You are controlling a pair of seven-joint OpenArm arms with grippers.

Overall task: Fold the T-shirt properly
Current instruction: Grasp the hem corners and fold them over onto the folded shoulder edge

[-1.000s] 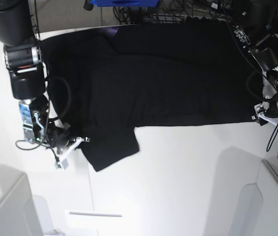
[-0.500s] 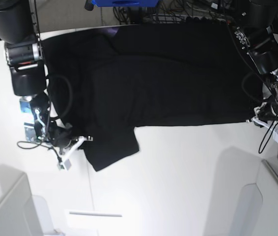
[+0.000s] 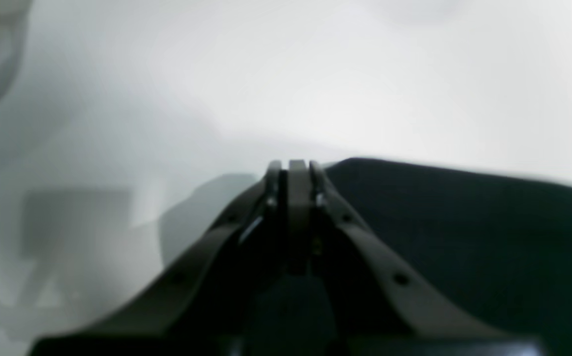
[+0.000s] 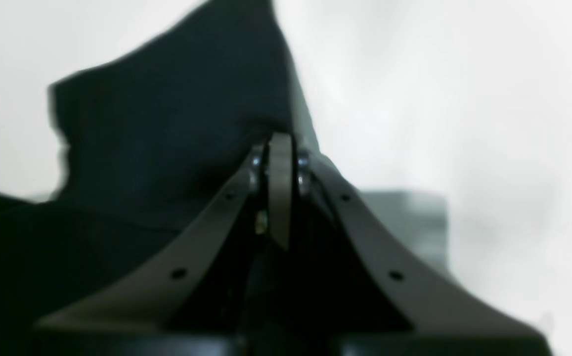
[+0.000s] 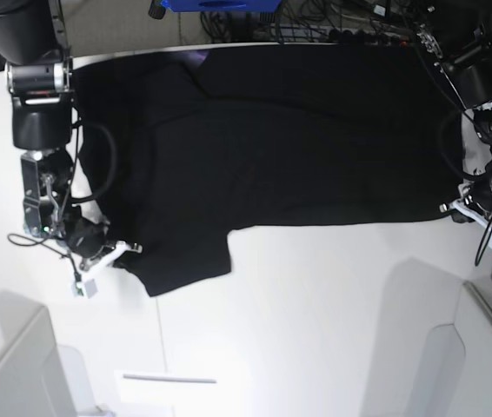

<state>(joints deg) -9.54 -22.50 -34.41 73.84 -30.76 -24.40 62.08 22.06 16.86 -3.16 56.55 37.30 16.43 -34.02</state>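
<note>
The black T-shirt [image 5: 272, 139] lies spread on the white table [image 5: 315, 321], plain side up, with a sleeve [image 5: 181, 261] sticking toward the front at the left. My right gripper [image 5: 116, 256] is shut at the sleeve's left edge; in the right wrist view its fingers [image 4: 278, 163] are closed on black cloth [image 4: 167, 128]. My left gripper [image 5: 455, 210] is shut at the shirt's right bottom corner; in the left wrist view the closed fingers [image 3: 295, 183] sit at the edge of the cloth [image 3: 463, 222].
Cables and a blue object [image 5: 220, 5] lie beyond the table's far edge. Grey box shapes stand at the front left [image 5: 11, 373] and front right [image 5: 481, 356]. A thin white strip [image 5: 168, 379] lies near the front.
Both arms have moved only a little. The right gripper pulled the sleeve to the left and up; the shirt's lower edge shifted with it. The left gripper stays at the right corner.
</note>
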